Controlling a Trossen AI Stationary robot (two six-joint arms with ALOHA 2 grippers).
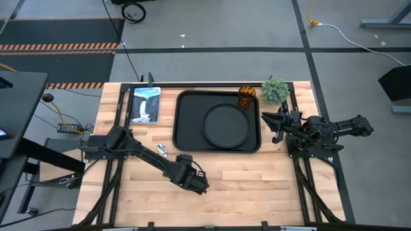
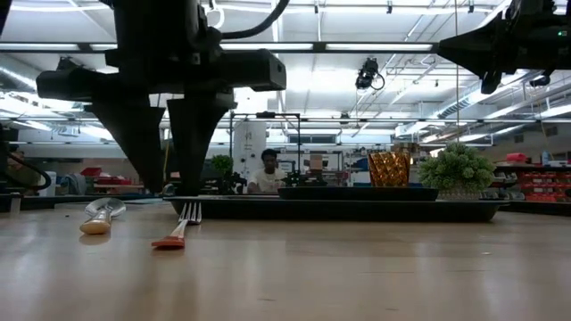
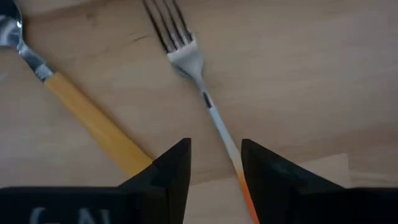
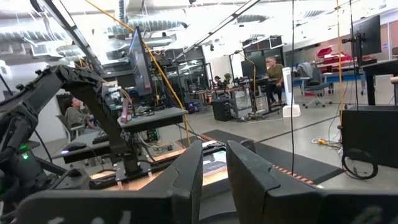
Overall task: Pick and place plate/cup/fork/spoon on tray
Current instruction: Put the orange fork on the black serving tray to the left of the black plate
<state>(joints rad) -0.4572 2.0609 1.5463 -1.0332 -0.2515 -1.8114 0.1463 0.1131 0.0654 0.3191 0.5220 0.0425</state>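
The fork (image 3: 186, 56) lies flat on the wooden table, tines away from my left gripper, with the spoon (image 3: 81, 112) flat beside it. Both also show in the low view: the fork (image 2: 178, 227) and the spoon (image 2: 100, 217). My left gripper (image 3: 214, 155) is open and points down over the fork's handle. One finger stands on each side of the handle, which runs close by one finger. The plate (image 1: 226, 125) rests on the tray (image 1: 186, 128). The cup (image 1: 247, 96) stands at the tray's far right corner. My right gripper (image 1: 275, 125) is open and empty, raised beside the tray's right edge.
A small green potted plant (image 1: 275, 90) stands at the far right, beside the cup. A picture card (image 1: 146, 104) lies left of the tray. Bare wood stretches along the near edge. A person (image 2: 266, 174) sits in the room behind.
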